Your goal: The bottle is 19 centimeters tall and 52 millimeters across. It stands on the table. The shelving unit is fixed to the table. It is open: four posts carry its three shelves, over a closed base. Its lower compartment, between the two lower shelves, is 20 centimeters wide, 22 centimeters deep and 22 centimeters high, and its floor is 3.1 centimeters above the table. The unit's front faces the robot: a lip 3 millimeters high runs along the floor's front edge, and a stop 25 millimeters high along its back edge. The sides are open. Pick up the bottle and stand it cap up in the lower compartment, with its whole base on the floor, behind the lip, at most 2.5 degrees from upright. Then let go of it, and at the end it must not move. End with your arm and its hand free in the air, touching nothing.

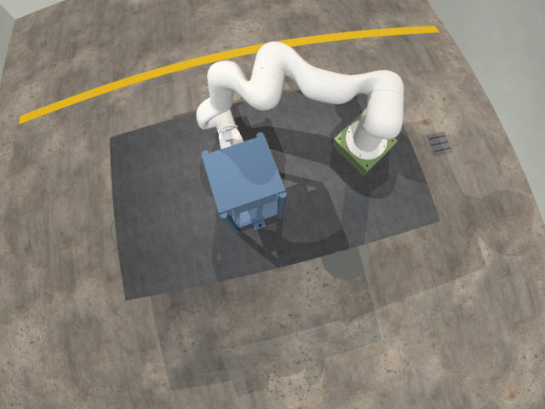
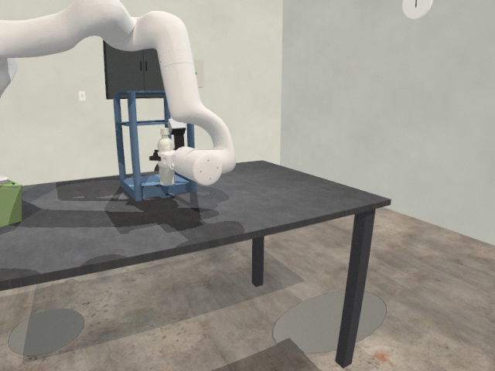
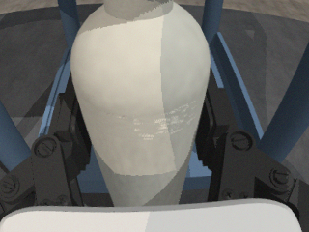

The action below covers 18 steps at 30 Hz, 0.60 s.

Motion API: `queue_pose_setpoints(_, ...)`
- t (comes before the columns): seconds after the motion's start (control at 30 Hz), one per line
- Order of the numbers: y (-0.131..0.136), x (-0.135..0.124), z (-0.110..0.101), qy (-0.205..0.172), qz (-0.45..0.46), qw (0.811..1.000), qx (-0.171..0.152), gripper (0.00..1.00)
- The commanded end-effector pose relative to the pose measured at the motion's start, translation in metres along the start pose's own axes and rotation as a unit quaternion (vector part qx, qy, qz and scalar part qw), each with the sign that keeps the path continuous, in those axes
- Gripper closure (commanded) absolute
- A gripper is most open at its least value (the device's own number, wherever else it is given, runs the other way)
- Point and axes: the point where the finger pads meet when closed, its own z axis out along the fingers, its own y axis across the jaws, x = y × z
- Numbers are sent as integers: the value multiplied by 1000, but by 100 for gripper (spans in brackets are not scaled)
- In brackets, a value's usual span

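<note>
no writing or labels to read on anything. white bottle [image 3: 138, 100] plain, cap up, looks upright. gripper [image 3: 141, 138] clenched on bottle, black fingers pressing its sides at 9 and 3 o'clock. bottle [image 2: 164, 159] inside blue shelving unit [image 2: 134, 151], in lower compartment, between posts; cannot tell if base touches floor. from top, shelf roof [image 1: 241, 175] hides bottle. white arm [image 1: 307, 83] stands on green base [image 1: 381, 159] on dark table [image 2: 288, 187].

You see a smooth white tubular arm [image 1: 307, 81] on a green base block [image 1: 366, 166], with apparently black gripper [image 3: 145, 155] fingers.
</note>
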Motion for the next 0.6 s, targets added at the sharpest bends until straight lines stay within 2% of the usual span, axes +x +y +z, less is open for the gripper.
queue_pose_setpoints(0.0, 1, 1, 13, 0, -1, 1000, 0, 100)
queue_pose_setpoints(0.3, 1, 1, 40, 0, -1, 1000, 0, 100)
queue_pose_setpoints(0.57, 1, 1, 54, 0, -1, 1000, 0, 100)
